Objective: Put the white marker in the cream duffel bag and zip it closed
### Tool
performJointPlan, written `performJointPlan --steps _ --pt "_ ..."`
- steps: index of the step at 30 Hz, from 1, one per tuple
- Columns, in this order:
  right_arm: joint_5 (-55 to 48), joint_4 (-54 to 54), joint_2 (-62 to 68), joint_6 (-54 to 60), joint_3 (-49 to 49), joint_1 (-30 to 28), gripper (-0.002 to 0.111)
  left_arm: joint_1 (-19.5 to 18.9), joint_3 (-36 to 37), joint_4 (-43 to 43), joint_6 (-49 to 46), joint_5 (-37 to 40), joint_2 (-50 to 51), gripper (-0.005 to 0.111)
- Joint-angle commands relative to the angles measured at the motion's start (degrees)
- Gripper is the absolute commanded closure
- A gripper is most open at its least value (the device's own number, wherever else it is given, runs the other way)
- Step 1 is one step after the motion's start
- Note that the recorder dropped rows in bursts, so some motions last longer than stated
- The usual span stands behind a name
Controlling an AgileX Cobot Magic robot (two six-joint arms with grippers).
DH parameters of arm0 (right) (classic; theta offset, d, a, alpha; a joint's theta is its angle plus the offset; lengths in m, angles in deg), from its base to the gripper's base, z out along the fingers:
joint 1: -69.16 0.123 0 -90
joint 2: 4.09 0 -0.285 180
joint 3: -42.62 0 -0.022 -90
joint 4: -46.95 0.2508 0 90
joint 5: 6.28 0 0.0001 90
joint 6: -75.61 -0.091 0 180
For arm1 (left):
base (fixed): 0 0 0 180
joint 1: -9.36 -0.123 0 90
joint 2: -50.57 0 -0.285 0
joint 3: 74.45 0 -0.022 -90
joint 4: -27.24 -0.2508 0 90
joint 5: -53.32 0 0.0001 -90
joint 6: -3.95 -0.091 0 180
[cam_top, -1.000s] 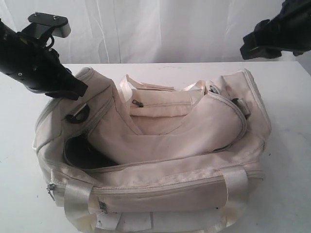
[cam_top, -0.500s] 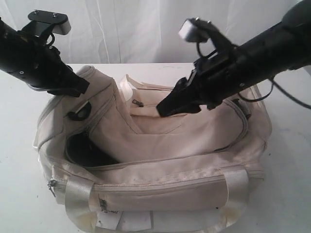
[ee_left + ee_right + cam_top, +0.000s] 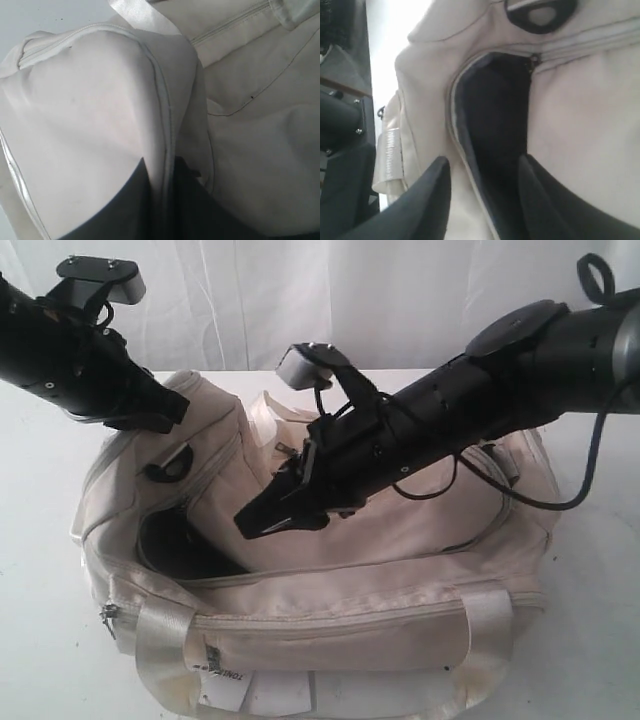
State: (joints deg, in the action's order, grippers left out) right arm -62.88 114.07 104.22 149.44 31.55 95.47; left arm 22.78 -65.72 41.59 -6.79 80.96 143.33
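Note:
The cream duffel bag [image 3: 380, 610] lies on the white table, its top zip partly undone, with a dark opening [image 3: 175, 545] at its left end. My left gripper [image 3: 165, 418] is shut on a fold of the bag's fabric [image 3: 90, 110] at that end and holds it up; in the left wrist view the left gripper [image 3: 163, 162] pinches a piped seam. My right gripper [image 3: 252, 525] reaches across the bag and stands open and empty just right of the opening. In the right wrist view the right gripper [image 3: 484, 162] points at the black lining [image 3: 495, 110]. The white marker is out of view.
A black strap ring [image 3: 165, 465] sits on the bag's left end, just above the opening. Pale webbing handles [image 3: 160, 645] wrap the near side, and a zip pull [image 3: 105, 618] hangs at the front left corner. A white backdrop stands behind the table [image 3: 40, 640].
My right arm has swung in from the upper right and down across the bag towards the opening, its jaws narrowing slightly. The left gripper has kept its hold on the fabric.

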Motion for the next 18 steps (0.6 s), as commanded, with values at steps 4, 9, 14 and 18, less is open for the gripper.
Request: performJointPlan --steps 4,9,14,18 --pt "-0.55 5.75 1.83 7.11 0.95 4.38 0.067 0.52 -0.12 5.71 -2.29 -2.78 -0.98 0.089" --pt "-0.46 6.4 4.66 7.5 3.25 5.71 0.067 0.52 -0.12 6.61 -3.2 -2.65 -0.98 0.089" --pt "-0.46 9.09 7.99 9.36 5.14 5.98 0.067 0.52 -0.12 7.32 -3.2 -2.52 -0.98 0.089" --pt "-0.96 10.17 10.74 10.23 6.62 5.98 0.067 0.52 -0.12 7.86 -3.2 -2.52 -0.98 0.089"
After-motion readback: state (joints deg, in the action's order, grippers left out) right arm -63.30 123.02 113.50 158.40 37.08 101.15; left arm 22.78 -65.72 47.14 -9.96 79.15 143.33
